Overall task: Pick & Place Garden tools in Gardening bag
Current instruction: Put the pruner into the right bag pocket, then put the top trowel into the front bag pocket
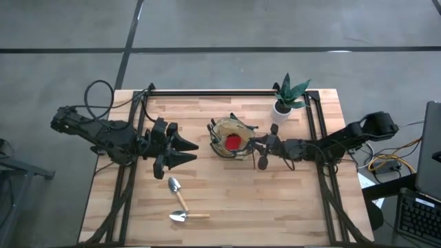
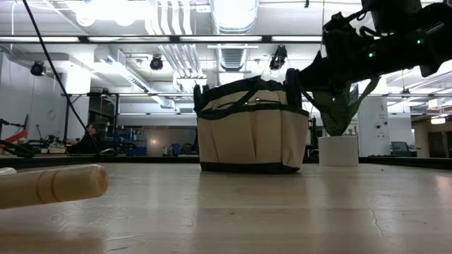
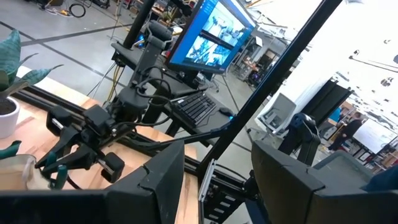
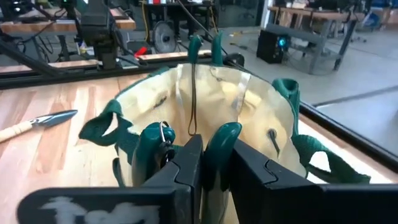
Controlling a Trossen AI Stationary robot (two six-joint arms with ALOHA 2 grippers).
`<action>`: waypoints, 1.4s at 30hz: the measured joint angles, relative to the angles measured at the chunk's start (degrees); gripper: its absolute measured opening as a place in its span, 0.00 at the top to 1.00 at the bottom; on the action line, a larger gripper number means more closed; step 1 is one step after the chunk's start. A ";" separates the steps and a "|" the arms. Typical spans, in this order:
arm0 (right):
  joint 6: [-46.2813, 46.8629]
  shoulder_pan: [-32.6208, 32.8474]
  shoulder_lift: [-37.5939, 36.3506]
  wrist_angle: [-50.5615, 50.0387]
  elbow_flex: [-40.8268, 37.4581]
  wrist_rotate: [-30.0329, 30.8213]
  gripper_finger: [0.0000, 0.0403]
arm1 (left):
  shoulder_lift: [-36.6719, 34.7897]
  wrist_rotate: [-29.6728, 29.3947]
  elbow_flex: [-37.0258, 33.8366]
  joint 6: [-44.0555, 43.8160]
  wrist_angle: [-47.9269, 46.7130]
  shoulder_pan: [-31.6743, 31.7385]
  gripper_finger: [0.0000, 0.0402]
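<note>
The tan gardening bag (image 1: 216,132) with green trim stands upright mid-table; it also shows in the low view (image 2: 251,137) and the right wrist view (image 4: 261,112). A red item (image 1: 234,142) lies inside it. My right gripper (image 4: 214,146) is at the bag's right rim (image 1: 256,146), shut on teal-handled shears (image 4: 149,149). My left gripper (image 1: 185,152) is open and empty left of the bag, above the table. Two wooden-handled trowels (image 1: 178,193) (image 1: 187,216) lie flat on the table nearer the front edge. My right gripper pinches one teal handle (image 4: 221,138) of the shears between its two fingers. The fingers come about level from the table's right side, at the bag's rim. The other handle (image 4: 148,144) stands free beside it. The blades are hidden below the fingers.
A green plant in a white pot (image 1: 284,102) stands at the far right, behind my right arm. A trowel's wooden handle (image 2: 49,185) lies close in the low view. A black frame rail (image 1: 213,91) runs along the table's far edge. Bare wood lies at the front right.
</note>
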 joint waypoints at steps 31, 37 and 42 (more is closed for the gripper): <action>5.97 -0.12 -7.24 -0.12 0.11 3.30 0.55 | 0.00 -0.02 0.00 0.00 -1.46 0.01 0.53; 13.77 -0.13 -10.20 -0.10 0.11 3.24 0.54 | 0.03 -1.21 0.00 1.10 -1.48 0.00 0.53; 21.40 0.14 -14.46 0.08 0.37 2.76 0.54 | 0.64 -1.68 0.00 1.93 -3.66 0.02 0.53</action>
